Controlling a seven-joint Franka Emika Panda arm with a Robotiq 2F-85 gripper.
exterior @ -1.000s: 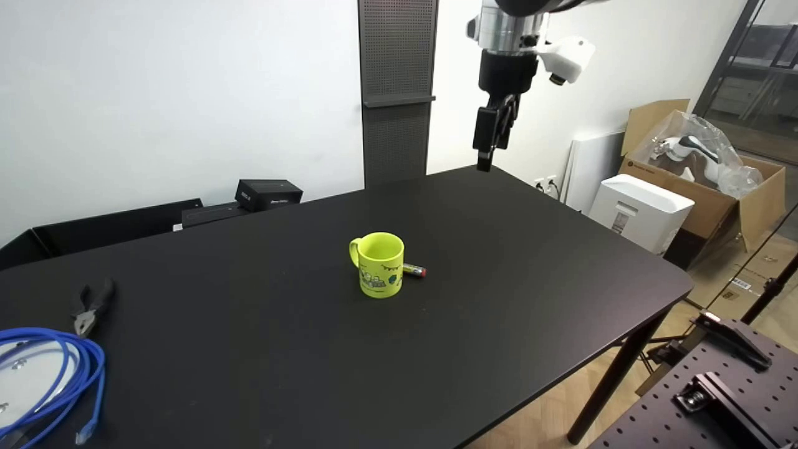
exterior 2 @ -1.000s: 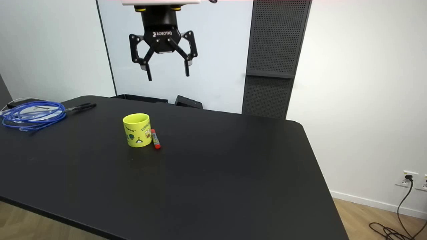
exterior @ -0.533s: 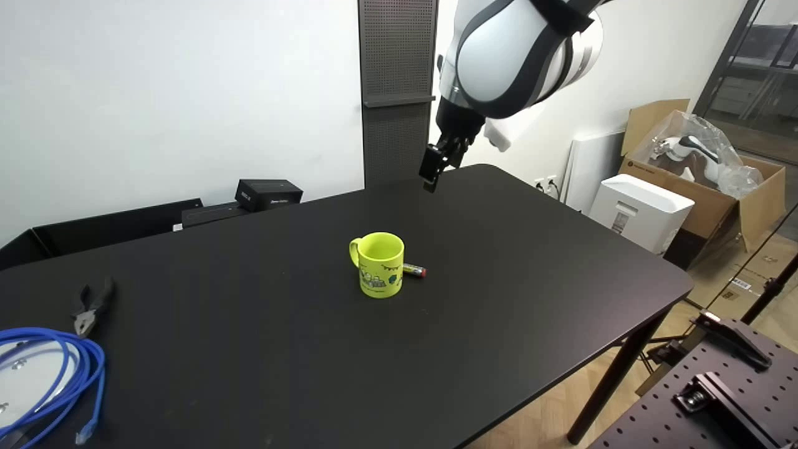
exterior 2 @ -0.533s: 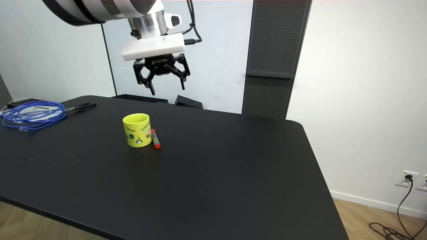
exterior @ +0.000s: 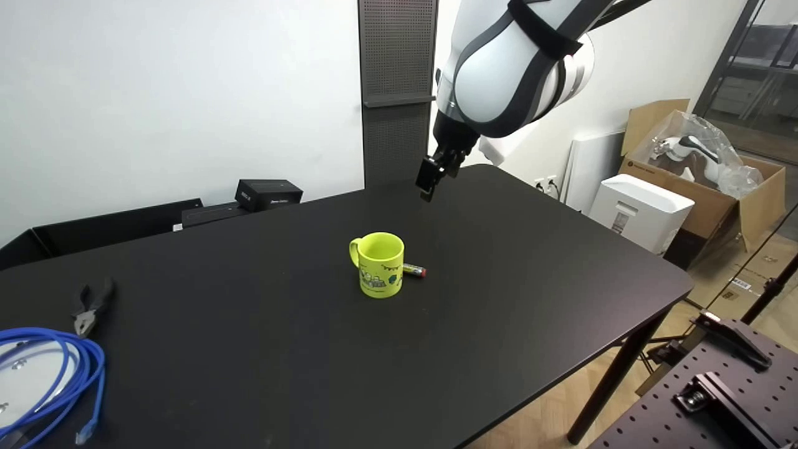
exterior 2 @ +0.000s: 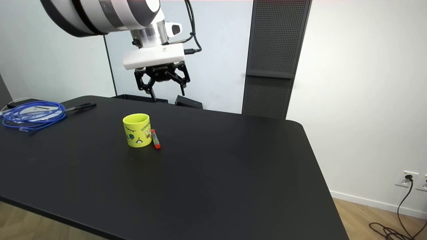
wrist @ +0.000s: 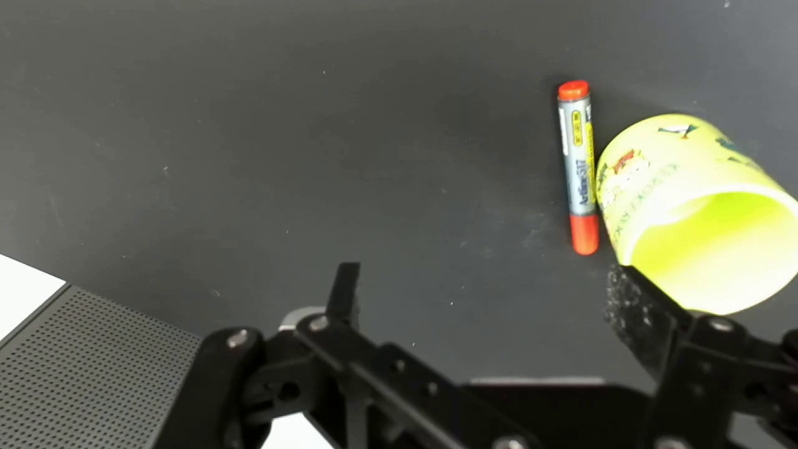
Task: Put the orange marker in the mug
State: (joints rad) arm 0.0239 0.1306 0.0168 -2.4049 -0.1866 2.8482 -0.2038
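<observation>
The orange marker [wrist: 578, 168] lies on the dark table, with orange-red ends and a grey barrel. The yellow-green mug [wrist: 692, 168] stands upright right beside it; whether they touch I cannot tell. In both exterior views the marker [exterior: 414, 270] [exterior 2: 155, 139] lies beside the mug [exterior: 380, 268] [exterior 2: 137, 130], partly hidden behind it in an exterior view. My gripper [exterior 2: 168, 97] is open and empty, tilted, and above the table beyond the mug and marker. It also shows in an exterior view [exterior: 426, 197] and in the wrist view [wrist: 486, 267], where one fingertip overlaps the mug's rim.
A blue cable coil [exterior: 56, 374] and pliers [exterior: 90, 312] lie on the table [exterior: 530, 299], away from the mug. Black boxes [exterior: 268, 194] stand along the wall edge. A cardboard box [exterior: 704, 199] and a white bin [exterior: 642, 212] stand on the floor past the table's edge.
The arm has come down toward the table and tilted, moving left in an exterior view, with a small further descent in the last half second. The mug and marker have not moved.
</observation>
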